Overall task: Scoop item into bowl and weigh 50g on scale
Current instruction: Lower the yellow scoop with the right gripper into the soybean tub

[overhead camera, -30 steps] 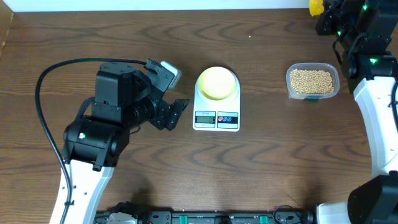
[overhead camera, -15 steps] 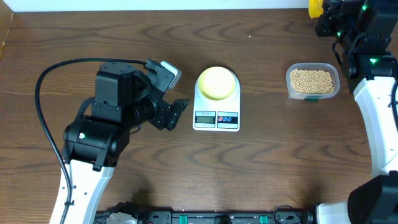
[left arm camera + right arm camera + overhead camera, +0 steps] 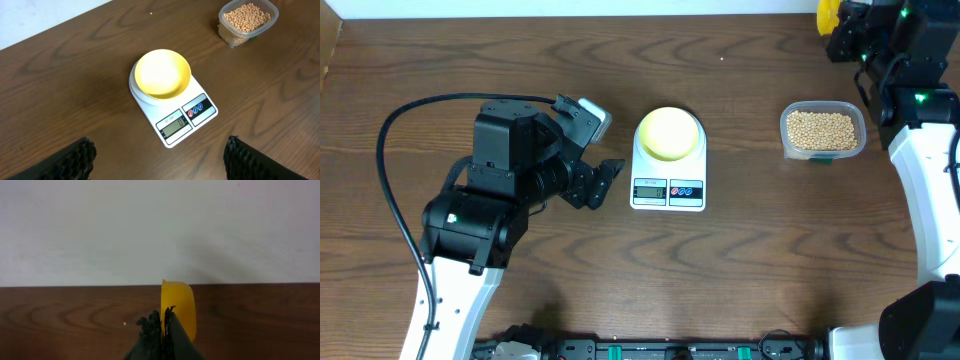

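Note:
The pale yellow bowl point(image 3: 669, 132) stands empty on the white scale point(image 3: 668, 190) at the table's middle; both show in the left wrist view, bowl point(image 3: 161, 74) and scale point(image 3: 187, 117). The tan beans point(image 3: 821, 129) fill a clear plastic tub point(image 3: 823, 152) to the right, also in the left wrist view point(image 3: 246, 17). My left gripper point(image 3: 610, 172) is open and empty just left of the scale; its fingers frame the view point(image 3: 160, 157). My right gripper point(image 3: 162, 317) at the far right back corner is shut on a bright yellow scoop point(image 3: 179, 307), seen from overhead point(image 3: 828, 11).
A black cable point(image 3: 395, 130) loops over the table left of the left arm. A single stray bean point(image 3: 151, 13) lies on the table behind the scale. The white wall edge runs along the table's back.

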You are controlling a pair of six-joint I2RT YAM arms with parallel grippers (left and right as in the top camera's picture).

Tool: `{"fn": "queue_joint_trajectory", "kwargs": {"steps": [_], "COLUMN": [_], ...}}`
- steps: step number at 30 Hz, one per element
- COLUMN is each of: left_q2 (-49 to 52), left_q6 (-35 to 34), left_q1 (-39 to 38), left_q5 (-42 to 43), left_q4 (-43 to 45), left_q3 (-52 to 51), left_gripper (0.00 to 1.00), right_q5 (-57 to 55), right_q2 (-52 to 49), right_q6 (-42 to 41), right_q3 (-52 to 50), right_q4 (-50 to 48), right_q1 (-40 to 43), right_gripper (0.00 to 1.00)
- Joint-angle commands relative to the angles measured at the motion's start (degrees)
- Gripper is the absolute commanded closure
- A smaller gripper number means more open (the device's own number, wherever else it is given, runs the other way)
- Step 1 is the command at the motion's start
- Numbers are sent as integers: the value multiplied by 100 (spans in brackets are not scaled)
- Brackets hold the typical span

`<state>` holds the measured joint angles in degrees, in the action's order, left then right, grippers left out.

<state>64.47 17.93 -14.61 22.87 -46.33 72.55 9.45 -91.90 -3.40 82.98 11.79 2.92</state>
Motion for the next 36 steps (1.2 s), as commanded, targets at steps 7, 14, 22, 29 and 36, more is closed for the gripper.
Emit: {"fn": "queue_joint_trajectory", "kwargs": {"steps": [7, 14, 22, 29, 36], "left_q2": [0, 0, 0, 0, 0], "left_q6": [63, 66, 63, 63, 63], "left_q1": [35, 35, 35, 35, 35], "left_q5": [111, 111, 111, 111, 111], "left_q4": [-22, -22, -22, -22, -22], "left_q3": [-22, -22, -22, -22, -22], "left_gripper": [16, 16, 16, 17, 16], "right_q5": [-815, -1108, -1257, -1554, -1552], "right_q2": [-24, -24, -24, -55, -385], "right_q6": [90, 85, -37, 94, 96], "right_q3": [562, 1231, 1602, 1545, 1545], "right_q4": [1228, 2103, 3178, 3705, 4054], "right_q1": [-35, -35, 201, 278, 275], "right_gripper": [99, 99, 99, 99, 99]}}
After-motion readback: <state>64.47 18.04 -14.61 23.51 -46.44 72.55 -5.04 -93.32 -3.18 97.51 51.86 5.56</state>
